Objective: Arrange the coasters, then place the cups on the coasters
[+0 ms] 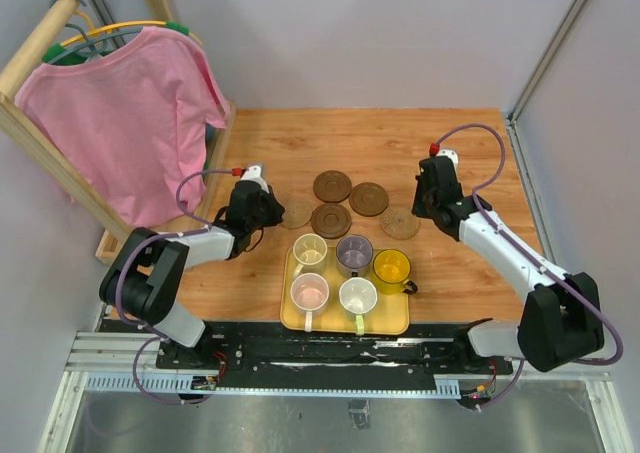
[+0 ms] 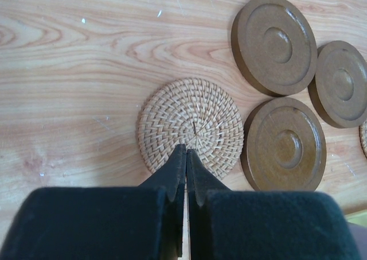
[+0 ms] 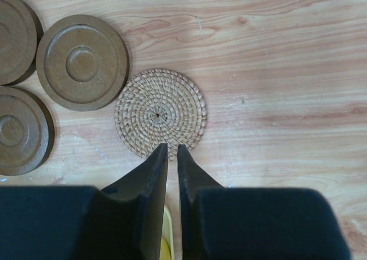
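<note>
Five coasters lay on the table [image 1: 470, 273], on the far side of the tray [image 1: 402, 321]. The three brown coasters [image 1: 332, 186] were in the middle, close to each other, two farther back and one nearer the tray. The left woven coaster [image 1: 296, 213] lay just beside the nearer brown one. The right woven coaster [image 1: 400, 222] lay near the right-hand brown one, with no wood showing between them.

All five cups [image 1: 354, 254] stood upright in the tray, apart from the coasters. The pale yellow, purple-grey and amber ones were in the far row, and the pink and whitish-green ones in the near row.

The left gripper [image 1: 272, 213] was clenched. In its wrist view the two fingers met with no gap and held nothing, and their tips [image 2: 185, 151] were over the near edge of the left woven coaster [image 2: 190, 119]. Whether they pressed on it I could not tell.

The right gripper [image 1: 425, 213] was released only a little. Its wrist view showed a narrow gap between the fingers and nothing in it. The tips [image 3: 172, 148] stood at the near edge of the right woven coaster [image 3: 160, 108], and I could not tell if they touched it.

A pink shirt [image 1: 130, 123] hung on a wooden rack [image 1: 40, 43] at the far left.
</note>
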`<state>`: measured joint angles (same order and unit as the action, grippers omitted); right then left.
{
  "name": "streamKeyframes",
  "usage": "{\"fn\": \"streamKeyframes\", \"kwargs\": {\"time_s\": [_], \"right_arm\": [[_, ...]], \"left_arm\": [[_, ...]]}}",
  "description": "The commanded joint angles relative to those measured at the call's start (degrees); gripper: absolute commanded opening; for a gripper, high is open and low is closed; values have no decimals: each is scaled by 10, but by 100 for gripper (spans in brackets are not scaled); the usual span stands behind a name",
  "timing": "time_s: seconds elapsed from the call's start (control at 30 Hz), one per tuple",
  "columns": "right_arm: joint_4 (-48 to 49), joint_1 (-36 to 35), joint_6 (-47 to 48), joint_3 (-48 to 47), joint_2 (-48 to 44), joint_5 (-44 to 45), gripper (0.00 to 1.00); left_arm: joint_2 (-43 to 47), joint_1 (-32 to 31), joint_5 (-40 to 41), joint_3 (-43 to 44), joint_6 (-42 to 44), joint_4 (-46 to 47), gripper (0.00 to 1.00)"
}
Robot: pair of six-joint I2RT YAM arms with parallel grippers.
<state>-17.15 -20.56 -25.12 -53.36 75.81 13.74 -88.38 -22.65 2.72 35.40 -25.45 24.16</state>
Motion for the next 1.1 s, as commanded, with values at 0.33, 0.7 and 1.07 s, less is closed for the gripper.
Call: {"fn": "streamKeyframes", "kwargs": {"time_s": [0.33,0.7,1.07], "right_arm": [[-26,6,-10,30,-55,-4,14],[-18,6,8,79,-142,34,17],[-12,6,12,105,-177,48,11]], "left_arm": [[54,-3,0,-20,-13,-26,1],[51,-2,-33,-6,-9,-16,0],[44,-2,-24,-6,9,-6,1]]}}
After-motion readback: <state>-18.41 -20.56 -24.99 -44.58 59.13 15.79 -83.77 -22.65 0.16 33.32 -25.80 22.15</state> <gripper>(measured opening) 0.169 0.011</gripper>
